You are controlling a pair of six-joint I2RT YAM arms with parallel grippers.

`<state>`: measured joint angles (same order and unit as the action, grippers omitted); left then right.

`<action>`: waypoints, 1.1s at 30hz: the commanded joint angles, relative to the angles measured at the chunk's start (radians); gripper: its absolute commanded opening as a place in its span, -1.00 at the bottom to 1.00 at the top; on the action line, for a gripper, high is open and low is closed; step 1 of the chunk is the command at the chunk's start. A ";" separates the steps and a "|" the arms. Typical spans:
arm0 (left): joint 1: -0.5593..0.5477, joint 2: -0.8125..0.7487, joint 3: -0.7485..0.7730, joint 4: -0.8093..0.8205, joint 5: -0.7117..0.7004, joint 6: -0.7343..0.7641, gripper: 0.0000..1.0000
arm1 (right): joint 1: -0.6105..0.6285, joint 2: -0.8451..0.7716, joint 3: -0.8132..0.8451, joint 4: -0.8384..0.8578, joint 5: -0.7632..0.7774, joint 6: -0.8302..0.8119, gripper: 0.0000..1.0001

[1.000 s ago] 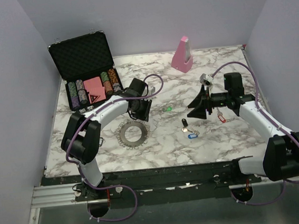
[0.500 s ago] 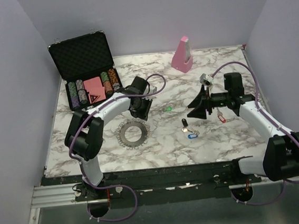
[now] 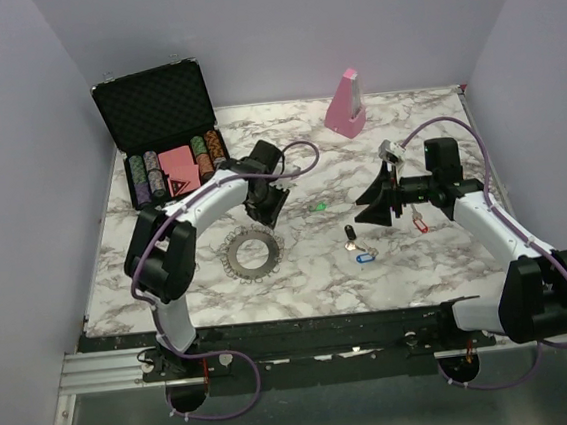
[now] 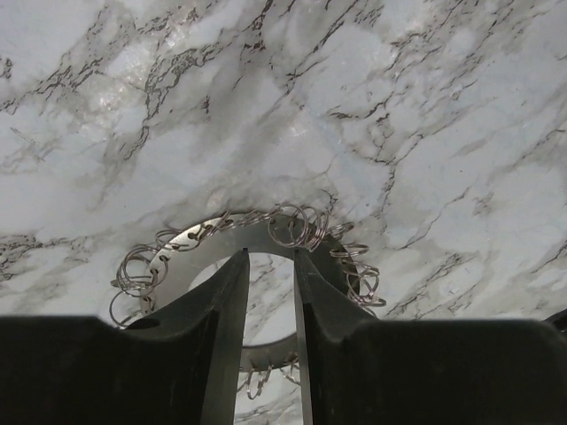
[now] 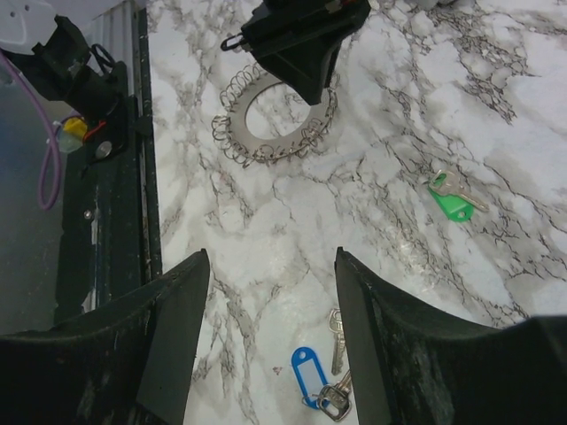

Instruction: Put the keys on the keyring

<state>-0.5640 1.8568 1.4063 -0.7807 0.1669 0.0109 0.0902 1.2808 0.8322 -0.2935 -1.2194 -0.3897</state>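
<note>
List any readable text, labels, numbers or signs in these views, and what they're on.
No readable text in any view.
Pink pack in the case: dark triangle mark, too small to read.
Blue tag: label window looks blank.
Green tag: no print visible.

Grey keyring (image 5: 279,142); white marbled table (image 3: 435,117); green key (image 5: 452,208).
</note>
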 commanded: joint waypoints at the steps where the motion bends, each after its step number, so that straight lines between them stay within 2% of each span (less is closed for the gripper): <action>1: 0.006 -0.198 -0.076 0.043 -0.027 -0.005 -0.23 | 0.037 0.026 -0.016 -0.012 0.032 -0.026 0.31; 6: 0.078 -0.531 -0.255 0.168 0.097 -0.109 0.07 | 0.199 0.133 0.100 -0.067 0.153 -0.003 0.24; 8: 0.125 -0.661 -0.352 0.213 0.155 -0.133 0.15 | 0.268 0.222 0.174 -0.119 0.205 -0.001 0.20; 10: 0.168 -0.795 -0.450 0.251 0.177 -0.153 0.33 | 0.356 0.311 0.279 -0.186 0.276 -0.014 0.15; 15: 0.197 -1.106 -0.674 0.328 0.080 -0.178 0.85 | 0.515 0.515 0.468 -0.248 0.388 0.015 0.00; 16: 0.197 -1.155 -0.710 0.349 0.059 -0.187 0.87 | 0.537 0.556 0.505 -0.251 0.411 0.021 -0.02; 21: 0.205 -1.281 -0.740 0.396 -0.095 -0.193 0.97 | 0.605 0.753 0.701 -0.291 0.515 0.064 -0.09; 25: 0.205 -1.303 -0.744 0.399 -0.101 -0.190 0.98 | 0.618 0.862 0.812 -0.352 0.586 0.071 -0.14; 30: 0.208 -1.305 -0.734 0.393 -0.104 -0.183 0.97 | 0.622 0.888 0.857 -0.349 0.656 0.077 -0.10; 33: 0.208 -1.309 -0.736 0.394 -0.095 -0.180 0.97 | 0.623 0.920 0.895 -0.363 0.641 0.075 -0.10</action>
<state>-0.3645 0.5564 0.6598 -0.4057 0.0937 -0.1696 0.7074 2.1601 1.6547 -0.6189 -0.6216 -0.3260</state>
